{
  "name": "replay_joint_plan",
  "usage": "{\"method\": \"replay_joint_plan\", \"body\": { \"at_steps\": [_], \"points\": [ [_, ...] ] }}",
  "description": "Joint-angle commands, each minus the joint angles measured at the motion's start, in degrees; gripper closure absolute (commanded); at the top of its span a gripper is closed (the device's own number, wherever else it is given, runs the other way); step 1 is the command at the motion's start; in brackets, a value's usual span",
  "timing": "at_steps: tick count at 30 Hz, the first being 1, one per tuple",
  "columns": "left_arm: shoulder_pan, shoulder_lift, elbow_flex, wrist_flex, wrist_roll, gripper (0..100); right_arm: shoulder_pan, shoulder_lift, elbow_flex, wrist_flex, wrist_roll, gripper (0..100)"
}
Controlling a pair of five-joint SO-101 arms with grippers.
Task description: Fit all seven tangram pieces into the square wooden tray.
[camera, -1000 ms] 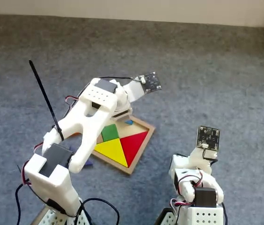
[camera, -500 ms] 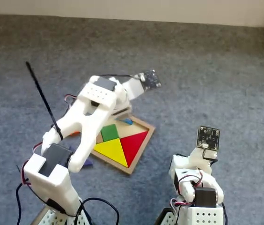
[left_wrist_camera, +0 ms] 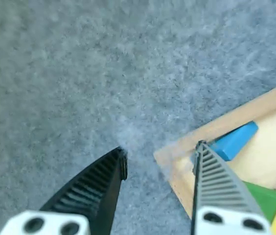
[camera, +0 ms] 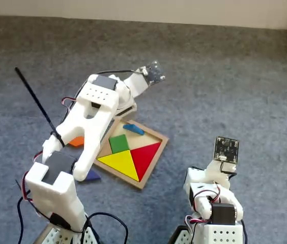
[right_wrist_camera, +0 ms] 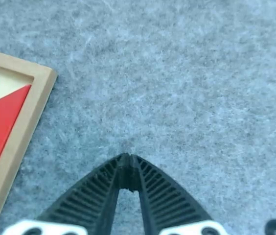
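Left gripper (left_wrist_camera: 160,149) has drawn back to the tray's (camera: 154,162) far-left corner, spread and empty. Orange piece (camera: 76,141) lies left of the tray, outstanding; blue piece (camera: 133,128) now exposed inside, seemingly unseated. Right gripper (right_wrist_camera: 128,169), pressed together, rests right of the tray.

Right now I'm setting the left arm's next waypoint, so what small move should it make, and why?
Probably swing the left gripper back over the tray to the blue piece, to seat it: its jaws stand open and empty, the blue piece lies in the tray, and the orange one lies outside.
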Motion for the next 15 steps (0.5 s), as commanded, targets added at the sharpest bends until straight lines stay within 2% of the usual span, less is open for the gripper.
{"method": "replay_joint_plan", "body": {
  "at_steps": [1, 8, 15],
  "points": [
    [2.59, -0.13, -0.13, 0.53, 0.97, 77, 0.57, -0.66, 6.64, -0.22, 0.44, 99.4],
    [4.97, -0.31, 1.54, 6.15, 0.79, 77, 0.57, -0.66, 6.64, -0.22, 0.44, 99.4],
    [5.58, -0.40, 1.36, 6.95, 0.88, 77, 0.57, -0.66, 6.64, -0.22, 0.44, 99.4]
  ]
}}
